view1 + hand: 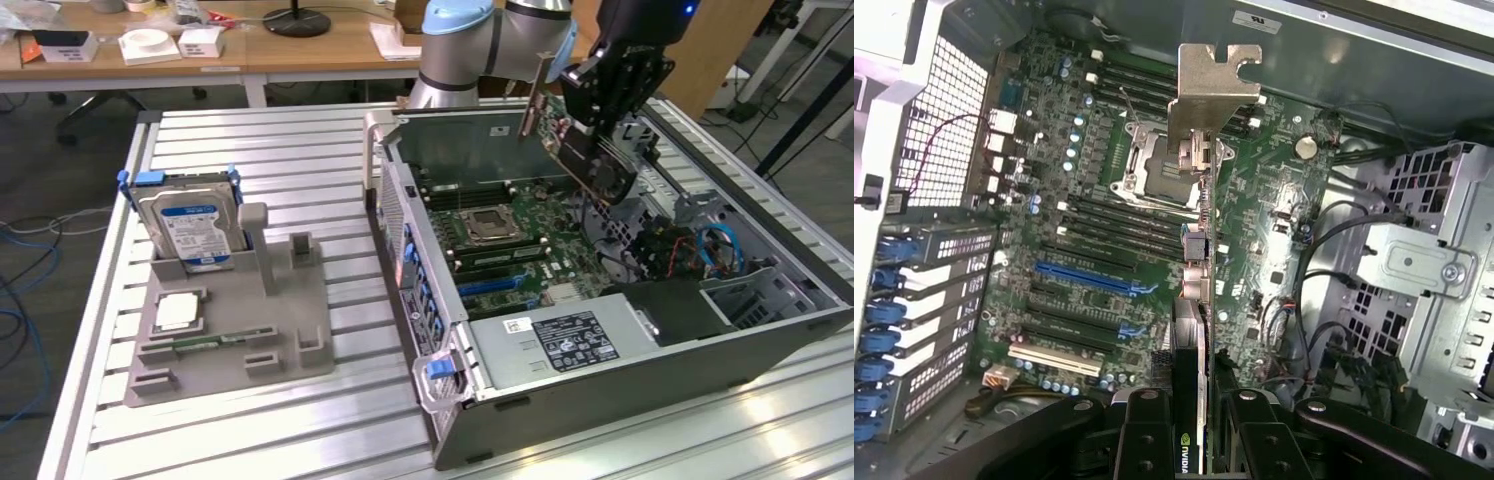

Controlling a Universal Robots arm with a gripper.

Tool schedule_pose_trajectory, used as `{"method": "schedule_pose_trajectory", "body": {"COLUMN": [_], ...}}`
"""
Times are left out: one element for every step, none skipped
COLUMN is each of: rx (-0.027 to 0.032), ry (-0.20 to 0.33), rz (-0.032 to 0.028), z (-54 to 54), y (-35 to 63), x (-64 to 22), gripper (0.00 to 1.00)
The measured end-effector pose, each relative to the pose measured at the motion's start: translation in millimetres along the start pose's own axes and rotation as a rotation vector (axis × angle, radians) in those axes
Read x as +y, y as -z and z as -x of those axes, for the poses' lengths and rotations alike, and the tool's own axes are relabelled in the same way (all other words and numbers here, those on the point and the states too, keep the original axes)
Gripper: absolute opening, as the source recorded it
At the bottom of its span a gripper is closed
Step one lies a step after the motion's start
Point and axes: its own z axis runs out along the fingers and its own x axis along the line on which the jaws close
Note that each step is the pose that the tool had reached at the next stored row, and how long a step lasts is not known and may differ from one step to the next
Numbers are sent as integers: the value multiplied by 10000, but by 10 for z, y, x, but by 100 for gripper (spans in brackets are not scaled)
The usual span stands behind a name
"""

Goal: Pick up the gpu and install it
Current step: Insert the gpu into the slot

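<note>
- gpu (591,160): matt bare-metal bracket (1214,85), black plastic cooler.
- gripper (1199,445): matt black.
- table (267,430): ribbed aluminium, shiny.
- rack (287,330), at 9 o'clock of the case (641,400): matt grey plastic.
- case: grey sheet metal.
- desk (320,50): smooth wood.

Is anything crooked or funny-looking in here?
Just one thing: the gpu hangs tilted in the air over the open computer case, gripped by the jaws, not plugged into the motherboard. The hard drive on the grey holder stands neatly. Nothing looks broken or spilled.
</note>
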Motion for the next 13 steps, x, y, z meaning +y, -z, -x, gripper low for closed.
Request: {"method": "schedule_pose_trajectory", "body": {"rx": [0, 0, 0, -1, -1, -1, -1, -1, -1, -1, -2, -2, -2], "ry": [11, 23, 35, 47, 58, 69, 81, 93, 105, 118, 131, 143, 158], "rz": [0, 1, 1, 1, 1, 1, 2, 2, 2, 2, 2, 3, 2], "z": [2, 4, 6, 8, 10, 11, 13, 14, 16, 17, 19, 20, 22], "y": [0, 0, 0, 0, 0, 0, 0, 0, 0, 0, 0, 0, 0], "x": [0, -1, -1, -2, -2, -3, -3, -3, -4, -4, -4, -5, -5], "gripper": [26, 26, 26, 26, 26, 26, 26, 26, 26, 26, 26, 26, 26]}}
